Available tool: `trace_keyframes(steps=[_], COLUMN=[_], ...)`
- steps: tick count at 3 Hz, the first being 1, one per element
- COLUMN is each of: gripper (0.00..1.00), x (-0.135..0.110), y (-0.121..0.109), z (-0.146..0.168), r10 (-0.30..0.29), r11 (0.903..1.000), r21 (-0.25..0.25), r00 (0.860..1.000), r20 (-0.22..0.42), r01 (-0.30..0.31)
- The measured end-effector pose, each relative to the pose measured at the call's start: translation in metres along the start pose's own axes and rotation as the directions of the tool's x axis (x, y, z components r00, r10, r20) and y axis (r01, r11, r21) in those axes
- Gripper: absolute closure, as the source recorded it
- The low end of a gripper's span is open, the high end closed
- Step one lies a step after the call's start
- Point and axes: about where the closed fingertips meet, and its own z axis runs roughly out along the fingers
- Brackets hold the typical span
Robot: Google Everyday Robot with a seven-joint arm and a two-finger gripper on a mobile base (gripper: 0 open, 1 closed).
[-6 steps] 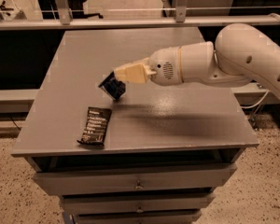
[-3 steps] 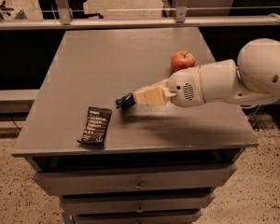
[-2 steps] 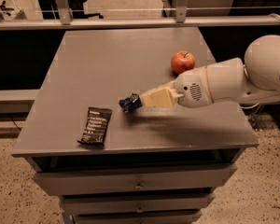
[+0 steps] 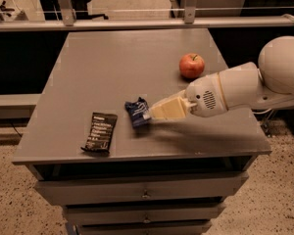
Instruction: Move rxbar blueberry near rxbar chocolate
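gripper (image 4: 148, 115) slightly lower than before, opening at blueberry bar (image 4: 135, 110), now near chocolate bar (image 4: 99, 132), not touching. Bar's right end hidden behind fingers (image 4: 162, 112); table (image 4: 137, 53) contact unclear.

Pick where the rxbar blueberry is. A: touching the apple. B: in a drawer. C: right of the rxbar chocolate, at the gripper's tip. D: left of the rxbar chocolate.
C: the rxbar blueberry is right of the rxbar chocolate, apart from it, with the gripper at its right end; the apple is farther back.

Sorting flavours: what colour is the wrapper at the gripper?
Navy blue wrapper, at the opening hand beside the black bar; camera view.
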Motion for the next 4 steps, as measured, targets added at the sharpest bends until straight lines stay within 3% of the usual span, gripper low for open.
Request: trace_keyframes(steps=[1,2,3,4], gripper=[0.06,0.00,0.00,0.00], x=[0.003,0.001,0.002,-0.022], y=[0.009,0.017,0.017,0.001], z=[0.015,0.027,0.027,-0.026], r10=[0.008,0.014,0.014,-0.085], r11=[0.9989,0.9967,0.9966,0.9952], r21=[-0.046,-0.080,-0.081,0.051], r00=[1.000,1.000,1.000,0.996], r20=[-0.001,0.002,0.002,0.020], r01=[-0.008,-0.014,-0.014,0.084])
